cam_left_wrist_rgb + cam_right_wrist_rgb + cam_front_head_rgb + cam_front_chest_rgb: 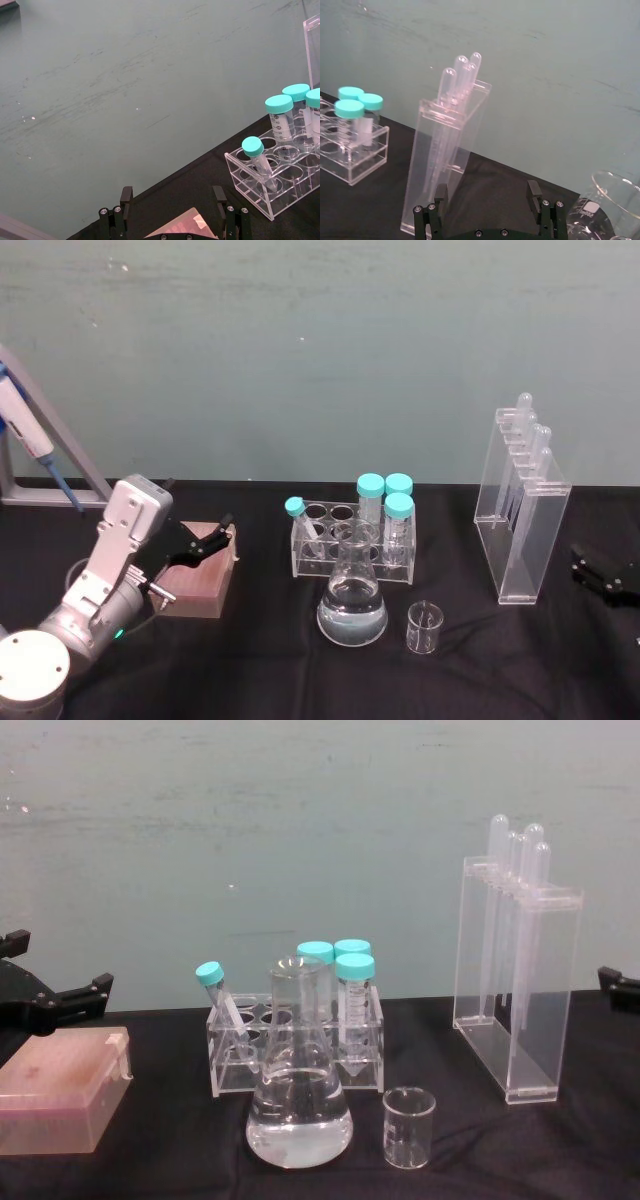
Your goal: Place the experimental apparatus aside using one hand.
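On the black tabletop [260,670], at the robot's two o'clock, the tall upright acrylic stand [520,520] sits near the right tool [487,190] (fingers spread, holding nothing), at its ten o'clock and well apart from the left tool [171,194], likewise spread.

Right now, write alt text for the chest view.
A flask of clear liquid stands centre front, an empty beaker to its right, a rack of teal-capped tubes behind. A tall acrylic stand is at right; the left gripper hovers over a pink box at left, the right gripper at the right edge.
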`<action>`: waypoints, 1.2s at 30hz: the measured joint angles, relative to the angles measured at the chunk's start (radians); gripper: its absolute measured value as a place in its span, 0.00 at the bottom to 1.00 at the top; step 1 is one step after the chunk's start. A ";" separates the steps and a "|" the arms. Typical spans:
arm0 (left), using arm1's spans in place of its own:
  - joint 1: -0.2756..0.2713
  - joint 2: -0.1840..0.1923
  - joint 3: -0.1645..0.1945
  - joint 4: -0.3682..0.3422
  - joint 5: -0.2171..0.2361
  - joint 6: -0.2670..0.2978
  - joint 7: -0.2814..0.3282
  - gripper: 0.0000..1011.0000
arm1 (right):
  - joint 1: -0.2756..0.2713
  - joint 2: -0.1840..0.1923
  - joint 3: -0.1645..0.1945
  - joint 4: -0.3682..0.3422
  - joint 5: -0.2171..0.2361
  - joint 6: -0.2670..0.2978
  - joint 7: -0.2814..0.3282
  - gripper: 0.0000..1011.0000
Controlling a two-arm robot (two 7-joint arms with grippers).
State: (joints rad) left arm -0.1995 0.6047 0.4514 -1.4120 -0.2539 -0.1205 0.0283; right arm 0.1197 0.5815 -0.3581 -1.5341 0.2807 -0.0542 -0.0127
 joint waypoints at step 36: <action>0.000 0.000 0.000 0.000 0.000 0.000 0.000 0.99 | -0.023 -0.201 0.037 -0.095 -0.108 0.030 -0.059 0.99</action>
State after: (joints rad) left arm -0.1995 0.6047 0.4514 -1.4120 -0.2539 -0.1205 0.0283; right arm 0.0963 0.3801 -0.3209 -1.6293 0.1728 -0.0237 -0.0715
